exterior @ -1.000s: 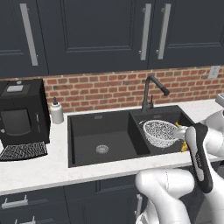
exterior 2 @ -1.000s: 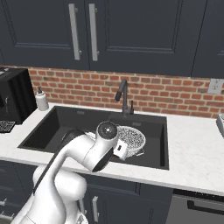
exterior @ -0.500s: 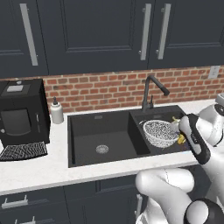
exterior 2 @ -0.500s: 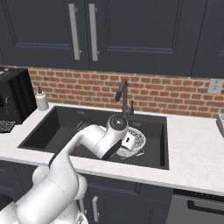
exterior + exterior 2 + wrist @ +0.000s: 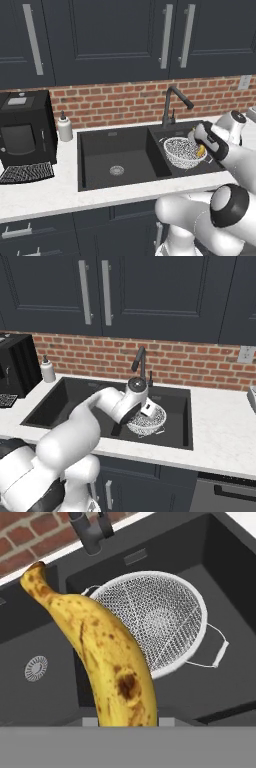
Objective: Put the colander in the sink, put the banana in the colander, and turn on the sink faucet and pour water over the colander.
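The gripper is pinching one banana, holding it over one colander that is sitting in the narrower basin of the sink. Behind it one faucet is standing, with one soap bottle and one coffee machine farther left.

Lower end of the banana hidden by the gripper at the hand view's bottom, fingertips just showing on either side of it, left part of the colander covered by the fruit, faucet stem cropped at the top edge.
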